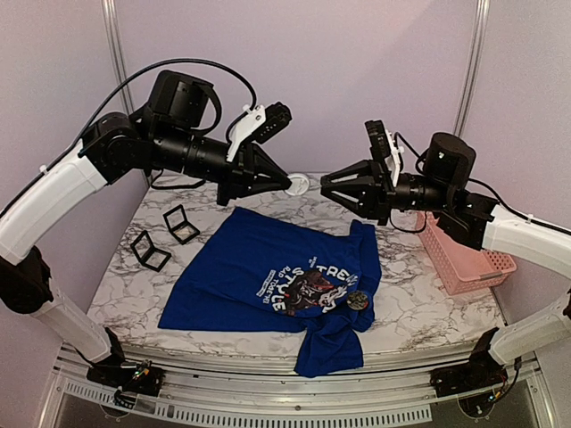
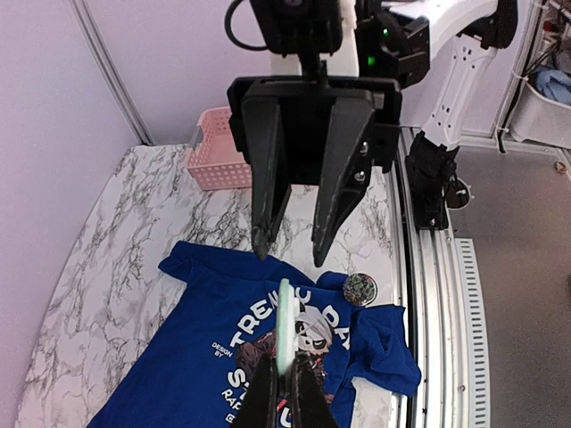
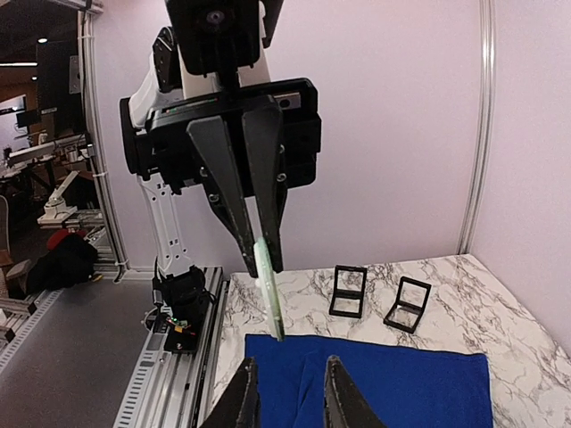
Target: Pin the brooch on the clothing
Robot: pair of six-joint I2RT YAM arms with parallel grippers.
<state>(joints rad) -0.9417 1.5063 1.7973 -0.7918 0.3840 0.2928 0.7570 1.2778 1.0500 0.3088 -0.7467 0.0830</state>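
A white marble-patterned table [image 1: 134, 294] is carrying the loose items. A pink slatted plastic basket [image 1: 464, 259] is sitting at its right edge. Two small black square frames [image 1: 182, 224] [image 1: 150, 251] are lying near each other on the left side, not touching. A thin pale disc [image 1: 302, 185] is hanging in the air above the table's far part. Pale lilac walls [image 1: 357, 71] are enclosing the scene.
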